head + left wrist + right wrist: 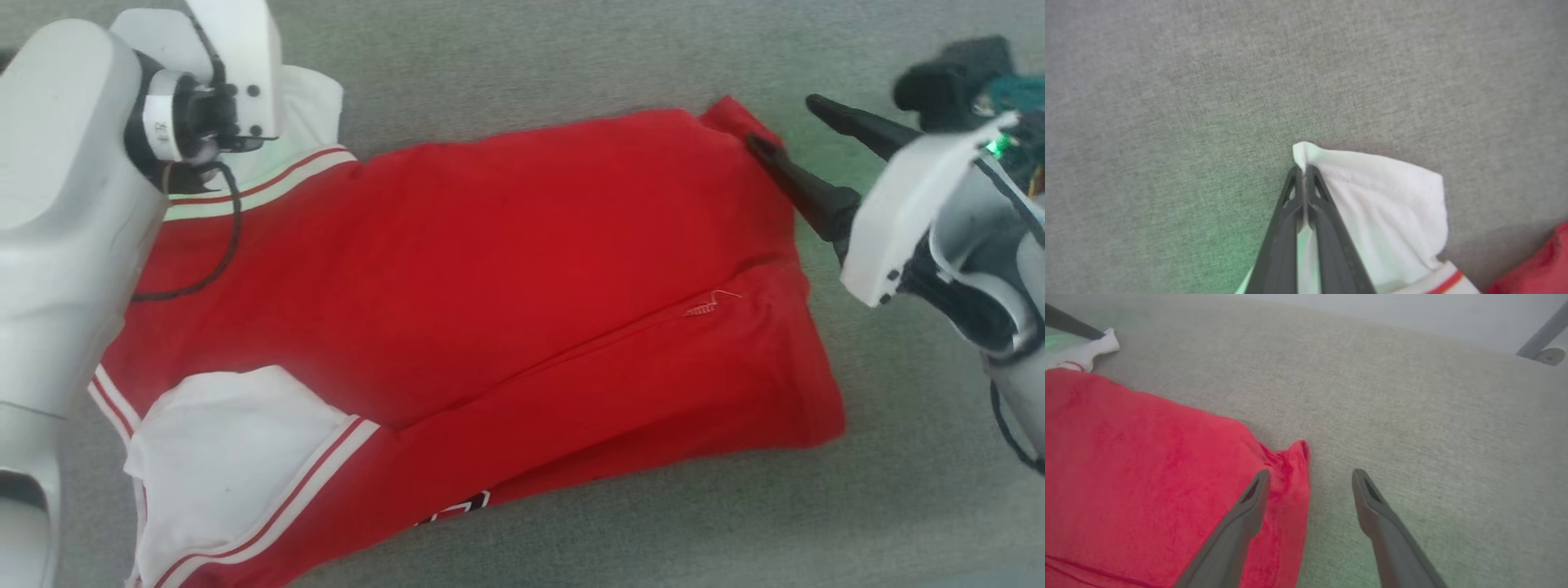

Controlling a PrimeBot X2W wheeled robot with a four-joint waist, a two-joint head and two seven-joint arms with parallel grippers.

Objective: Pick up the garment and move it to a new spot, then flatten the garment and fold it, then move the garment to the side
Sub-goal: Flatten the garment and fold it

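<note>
Your left gripper (1304,171) has its fingers pinched tight on the white sleeve (1384,204) of the red shirt (490,269), which lies spread across the grey desk (571,49). Your right gripper (1310,473) has its fingers wide apart, one finger over the shirt's red corner.

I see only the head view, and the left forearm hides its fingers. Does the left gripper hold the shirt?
Observer: Yes. In the left wrist view the left gripper is shut on the garment, at the tip of its white sleeve.
Operator: Is the red corner between the right fingers?
Observer: Its edge is. The right gripper is open: one finger over red cloth, the other over the bare grey surface.
Operator: Anything behind the surface?
Observer: A slanted grey bar with a round foot, at the right wrist view's top right.
</note>
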